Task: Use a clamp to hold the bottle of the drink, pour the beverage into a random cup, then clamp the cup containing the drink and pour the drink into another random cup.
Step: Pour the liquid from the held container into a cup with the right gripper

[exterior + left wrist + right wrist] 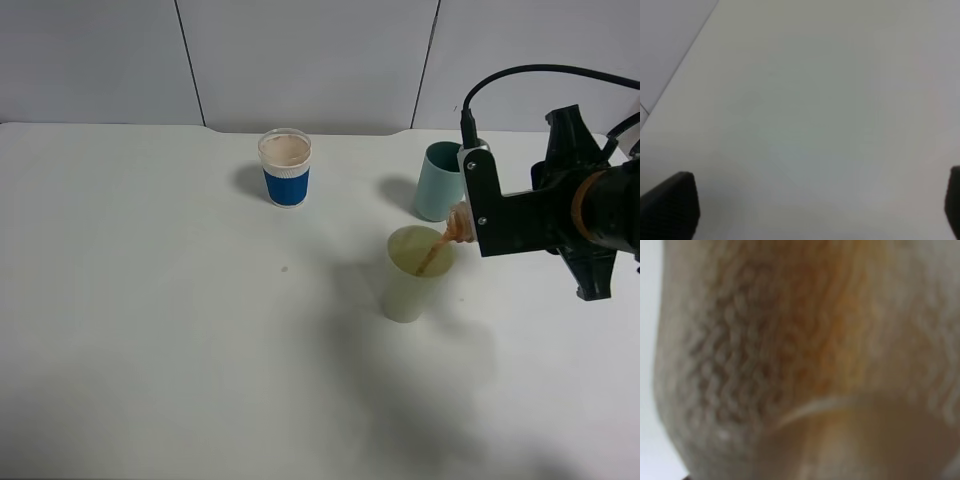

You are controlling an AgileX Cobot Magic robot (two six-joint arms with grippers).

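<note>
While my right hand (470,215) is clenched on the bottle (460,226), I have it tipped well over. Its neck hangs just above the rim of the yellow-green cup (410,285), and a thin brown stream (432,256) runs from the mouth into that cup. From my right wrist I see only the bottle's wall, blurred, with brown drink behind it.

The cup stands free on the worktop (150,350), right of the middle. The teal cup (436,185) is just behind it, not touching. The blue-sleeved paper cup (285,172) stands well apart to the left, further back. My left hand (812,202) is released, fingers wide over bare worktop, gripping nothing.

As I judge it, the stream enters close to the rim on the bottle's side, so there is little margin. Tilt further too fast and the wide neck could gush and splash over the far edge. Ease the tilt too slowly and the drink may dribble down the neck onto the worktop. The cup looks light and nothing steadies it, so a touch from the neck or my fingers could knock it over. I cannot see its fill level, so overfilling is a risk. The teal cup sits near my hand, and a careless swing upright could clip it.
</note>
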